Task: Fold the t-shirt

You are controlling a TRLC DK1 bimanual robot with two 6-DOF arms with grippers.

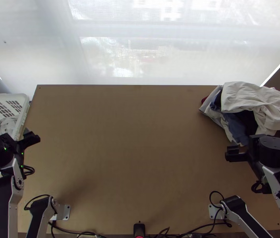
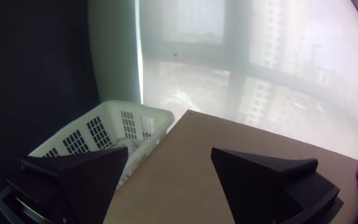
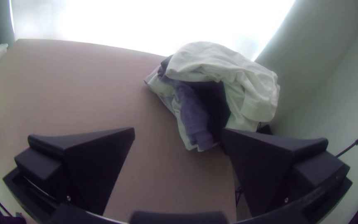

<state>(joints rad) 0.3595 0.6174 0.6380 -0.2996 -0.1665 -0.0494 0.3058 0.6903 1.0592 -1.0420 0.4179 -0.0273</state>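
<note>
At the table's (image 1: 132, 139) far right, clothes (image 1: 255, 101) lie bunched — left gripper (image 1: 19, 142) is wide at its left side, right gripper (image 1: 252, 149) also wide at its right

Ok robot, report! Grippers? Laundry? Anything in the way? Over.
Left gripper open, empty, near basket. Right gripper open, empty, near bunched clothes, table's far right corner. Can't tell which is the t-shirt. White cloth partly covers blue cloth.

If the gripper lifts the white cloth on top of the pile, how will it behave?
The white cloth will probably hang floppy, since it lies in soft, loose folds. It may drag the blue cloth along, as the two lie bunched together. It seems unlikely to roll, being slumped and uneven.
</note>
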